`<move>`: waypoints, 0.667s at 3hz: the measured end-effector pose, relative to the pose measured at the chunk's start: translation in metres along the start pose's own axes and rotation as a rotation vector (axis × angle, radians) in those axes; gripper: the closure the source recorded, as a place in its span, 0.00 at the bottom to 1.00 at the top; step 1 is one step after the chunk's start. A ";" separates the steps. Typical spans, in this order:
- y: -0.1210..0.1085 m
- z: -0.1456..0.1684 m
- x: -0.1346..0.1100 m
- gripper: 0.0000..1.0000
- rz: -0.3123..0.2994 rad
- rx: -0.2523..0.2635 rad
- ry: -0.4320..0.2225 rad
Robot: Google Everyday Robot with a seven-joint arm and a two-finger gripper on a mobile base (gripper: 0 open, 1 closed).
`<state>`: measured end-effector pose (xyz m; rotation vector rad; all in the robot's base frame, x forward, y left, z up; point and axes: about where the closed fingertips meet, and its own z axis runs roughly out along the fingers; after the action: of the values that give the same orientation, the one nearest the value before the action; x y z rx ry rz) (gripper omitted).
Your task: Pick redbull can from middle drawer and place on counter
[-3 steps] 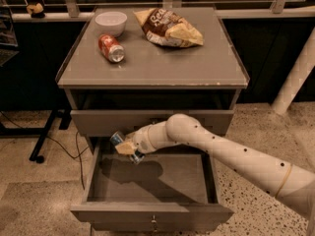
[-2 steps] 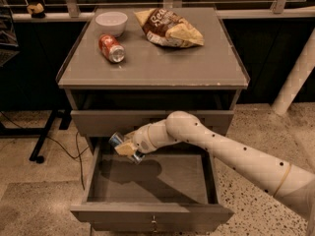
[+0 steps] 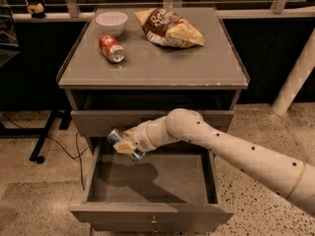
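Trouble starts at the left: the redbull can (image 3: 116, 137) hangs tilted above the rear left corner of the open middle drawer (image 3: 147, 213), pinched crosswise between the fingers of the gripper (image 3: 127, 146), both ends poking out, so I judge a knock could twist it loose. Just above are the upper drawer front (image 3: 93, 122) and the front edge of the surface (image 3: 162, 68); lifting straight up would likely clip them, so I'd draw outward first. Up top, the red soda can (image 3: 111, 48) and white bowl (image 3: 111, 22) crowd the rear left corner, and the chip bag (image 3: 170, 28) lies along the rear edge, so I'd land near the front.
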<state>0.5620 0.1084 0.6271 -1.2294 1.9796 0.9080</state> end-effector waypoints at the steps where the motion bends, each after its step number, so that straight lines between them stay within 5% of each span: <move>1: 0.028 -0.043 -0.033 1.00 -0.077 0.073 0.001; 2: 0.047 -0.089 -0.069 1.00 -0.156 0.165 0.008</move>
<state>0.5307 0.0849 0.7423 -1.2729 1.8936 0.6508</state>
